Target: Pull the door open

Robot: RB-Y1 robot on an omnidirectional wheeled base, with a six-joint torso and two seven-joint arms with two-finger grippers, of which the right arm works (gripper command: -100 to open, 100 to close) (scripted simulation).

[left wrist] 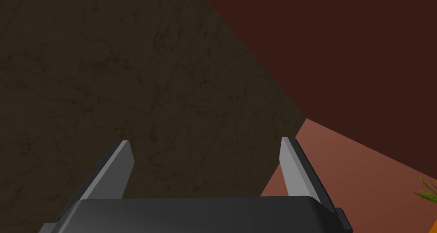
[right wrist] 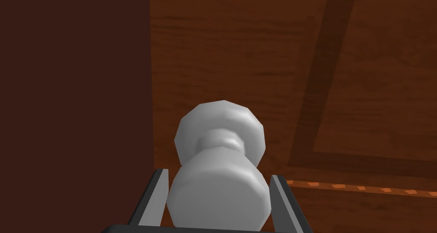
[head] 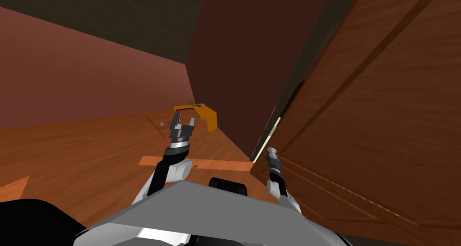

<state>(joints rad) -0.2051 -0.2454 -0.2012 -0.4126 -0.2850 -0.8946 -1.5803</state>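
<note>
Head view: the brown door (head: 382,121) is at my right, with a thin bright slit along its edge. The right gripper (head: 272,157) is at its knob (head: 270,151); the left gripper (head: 182,120) hangs aside.

Left wrist view: its fingers (left wrist: 121,166) are spread and empty.

Right wrist view: the fingers (right wrist: 157,196) clamp the pale knob's sides.

The grasp looks made. Next comes a steady pull along the door's arc.

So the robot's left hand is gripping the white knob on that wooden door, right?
No, the right gripper holds the white knob on the wooden door, as the right wrist view shows; the left gripper is open, holding nothing.
</note>
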